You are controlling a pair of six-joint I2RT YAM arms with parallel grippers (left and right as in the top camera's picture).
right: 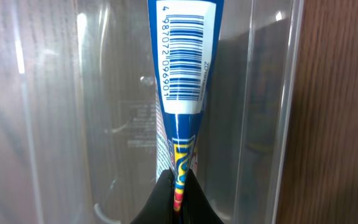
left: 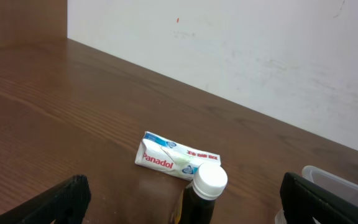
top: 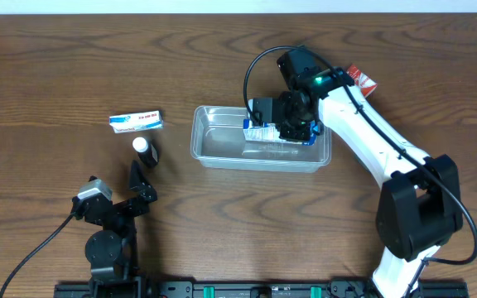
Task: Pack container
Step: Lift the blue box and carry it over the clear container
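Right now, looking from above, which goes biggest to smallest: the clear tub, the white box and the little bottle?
1. Clear tub: by far the largest.
2. White box, left of the tub.
3. Little bottle: it stands upright, so from above it may look smaller than it is.

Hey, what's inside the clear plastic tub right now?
A blue-and-white box, pinched by the shut right gripper, is at the right end of the container. The rest looks bare; the gripper hides the corner beneath it.

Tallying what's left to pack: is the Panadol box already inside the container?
No, the Panadol box lies on the table outside the container, beside the small bottle.
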